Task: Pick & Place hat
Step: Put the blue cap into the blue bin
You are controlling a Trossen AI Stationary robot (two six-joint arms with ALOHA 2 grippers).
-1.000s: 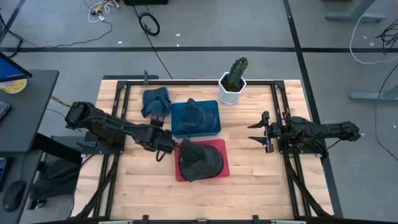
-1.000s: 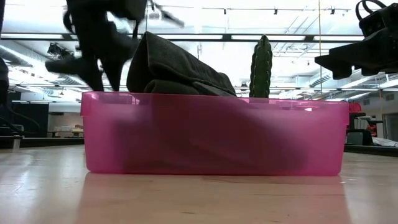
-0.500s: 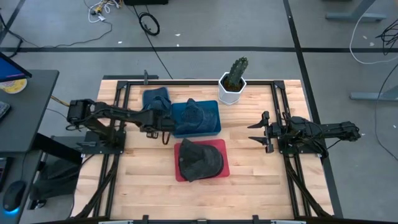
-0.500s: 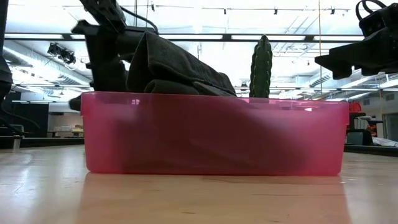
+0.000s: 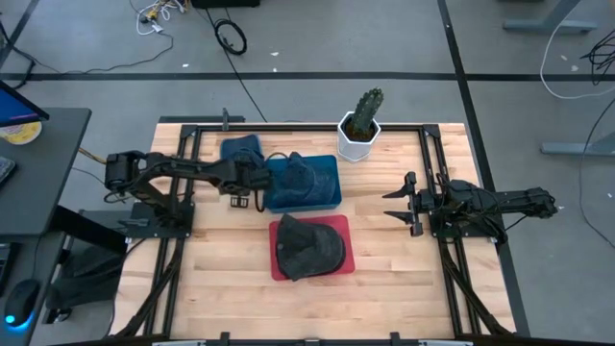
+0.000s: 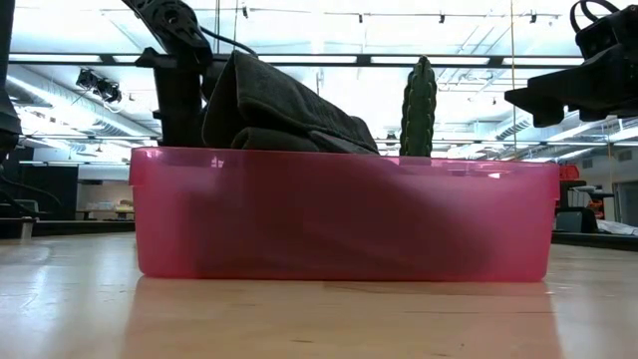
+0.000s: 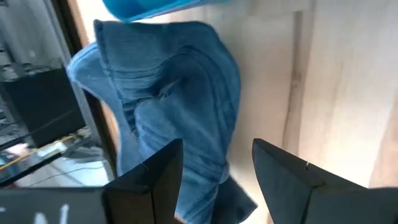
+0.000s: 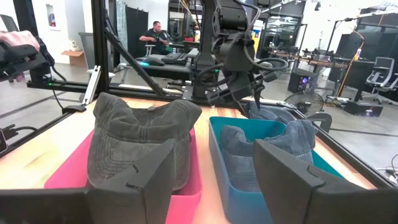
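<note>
My left jaws (image 5: 242, 200) stand spread and empty, hanging beside the blue bin (image 5: 327, 197) with the loose blue hat (image 7: 168, 118) lying on the desk (image 5: 394, 259) just ahead of them and past their tips. A second blue hat (image 5: 298, 175) already sits in that bin, and a dark hat (image 5: 309, 246) fills the pink bin (image 5: 341, 227) off to the side of my jaws. My right jaws (image 5: 396, 205) wait spread, well apart from everything. The risk I see is in the cloth: it is soft and crumpled, so if I come down on a loose fold, I may pinch only a thin layer and it could slip out. The blue bin's wall is also near my jaws, and I could knock it.
</note>
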